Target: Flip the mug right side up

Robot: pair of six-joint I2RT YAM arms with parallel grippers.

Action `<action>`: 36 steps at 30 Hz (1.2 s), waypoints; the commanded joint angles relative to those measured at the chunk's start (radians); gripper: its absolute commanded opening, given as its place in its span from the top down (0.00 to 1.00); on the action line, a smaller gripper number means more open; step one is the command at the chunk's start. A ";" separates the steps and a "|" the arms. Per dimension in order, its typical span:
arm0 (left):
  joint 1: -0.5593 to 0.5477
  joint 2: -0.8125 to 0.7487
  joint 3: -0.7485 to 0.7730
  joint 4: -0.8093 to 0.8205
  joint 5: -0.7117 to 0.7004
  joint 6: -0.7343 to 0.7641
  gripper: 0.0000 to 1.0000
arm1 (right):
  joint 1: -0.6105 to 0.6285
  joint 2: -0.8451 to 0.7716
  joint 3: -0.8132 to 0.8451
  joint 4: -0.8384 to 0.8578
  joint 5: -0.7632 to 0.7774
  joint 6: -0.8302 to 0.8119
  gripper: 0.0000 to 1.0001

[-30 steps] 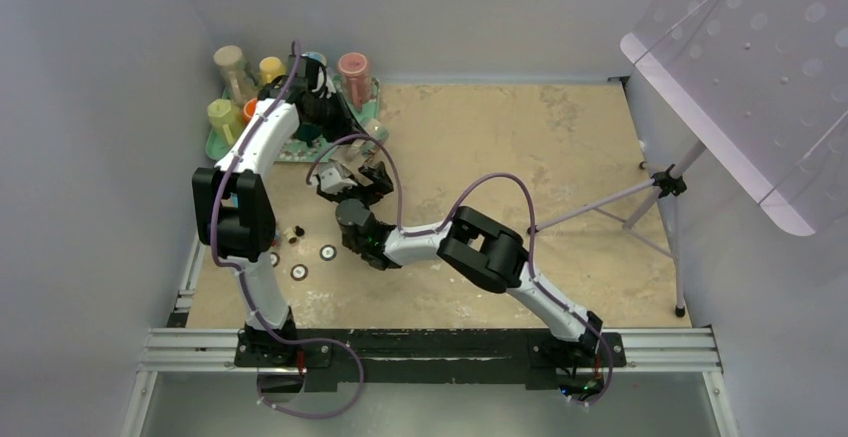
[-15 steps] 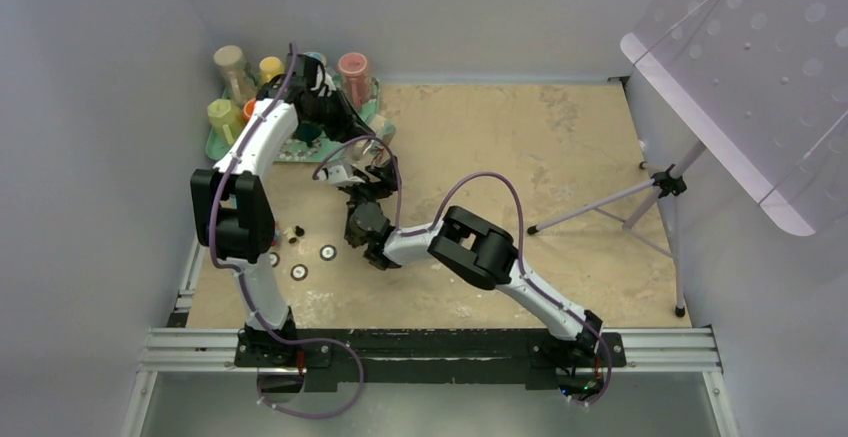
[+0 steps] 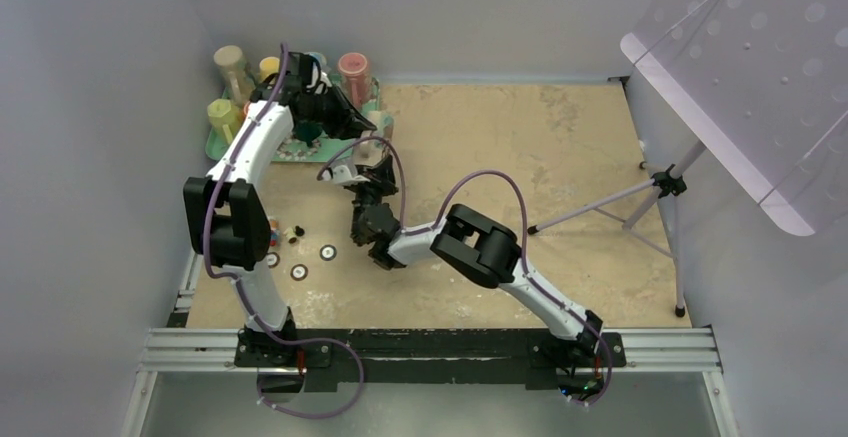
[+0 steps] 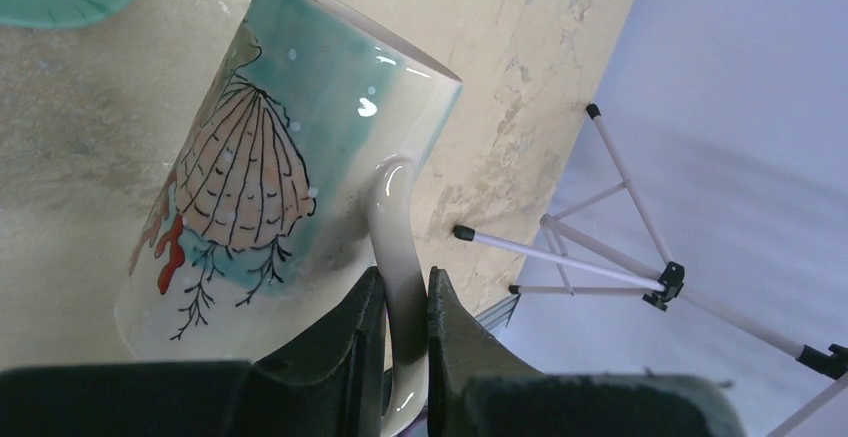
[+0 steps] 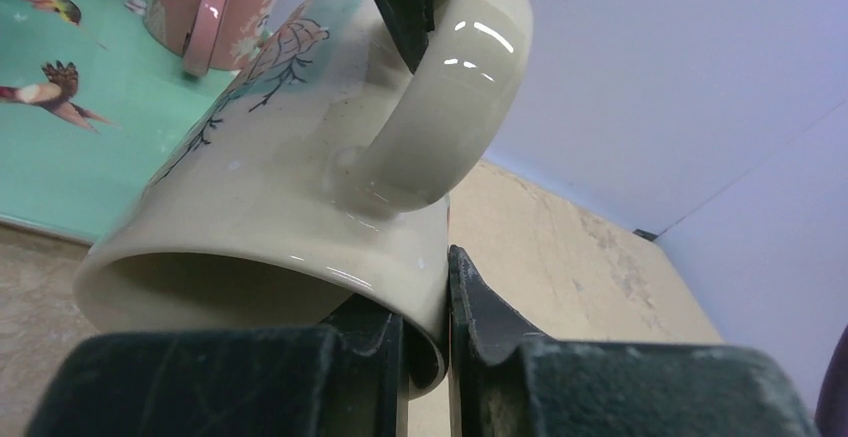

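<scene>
The mug (image 4: 290, 157) is cream and teal with a shell drawing. It hangs tilted on its side above the table, just right of the tray. My left gripper (image 4: 405, 297) is shut on its cream handle (image 4: 392, 227). My right gripper (image 5: 428, 327) is shut on the rim of the mug (image 5: 260, 217), one finger inside the open mouth and one outside. The mouth faces the right wrist camera. In the top view the mug (image 3: 352, 167) is mostly hidden between the left gripper (image 3: 362, 137) behind it and the right gripper (image 3: 370, 185) in front.
A teal tray (image 3: 225, 142) at the back left holds several cups, among them a pink mug (image 3: 353, 67). Small rings (image 3: 327, 252) lie near the left arm. A tripod stand (image 3: 665, 182) with a perforated panel rises at the right.
My right gripper has moved up to the mug and gone from wide open to shut on its rim. The left gripper kept its hold on the handle.
</scene>
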 commanded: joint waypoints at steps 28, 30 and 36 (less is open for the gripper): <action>0.016 -0.065 0.197 0.023 -0.289 0.618 0.00 | -0.331 -0.844 -0.161 -1.743 -0.913 1.308 1.00; 0.016 -0.056 0.192 0.007 -0.379 0.646 0.00 | -0.409 -0.826 -0.101 -1.861 -1.004 1.348 1.00; 0.022 -0.016 0.150 -0.006 -0.546 0.758 0.07 | -0.517 -0.713 0.086 -2.158 -1.025 1.321 1.00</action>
